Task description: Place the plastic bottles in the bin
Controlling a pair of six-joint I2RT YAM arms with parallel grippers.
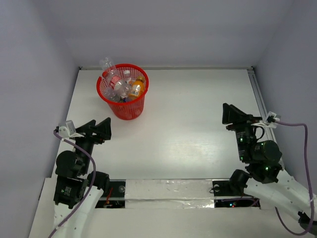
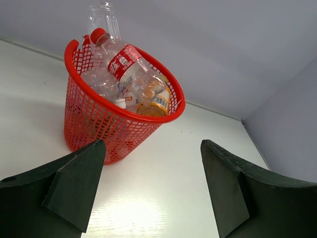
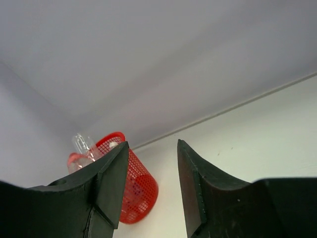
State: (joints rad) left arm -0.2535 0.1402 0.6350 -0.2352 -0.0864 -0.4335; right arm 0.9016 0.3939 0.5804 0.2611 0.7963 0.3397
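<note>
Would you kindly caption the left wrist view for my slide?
Open left gripper faces the red bin, heaped with plastic bottles.

A white tabletop [image 1: 198, 124] filled the middle of the frame. Plain grey walls [image 1: 163, 29] stood at the top, left and right. A shiny strip [image 1: 168, 191] ran along the bottom.
</note>
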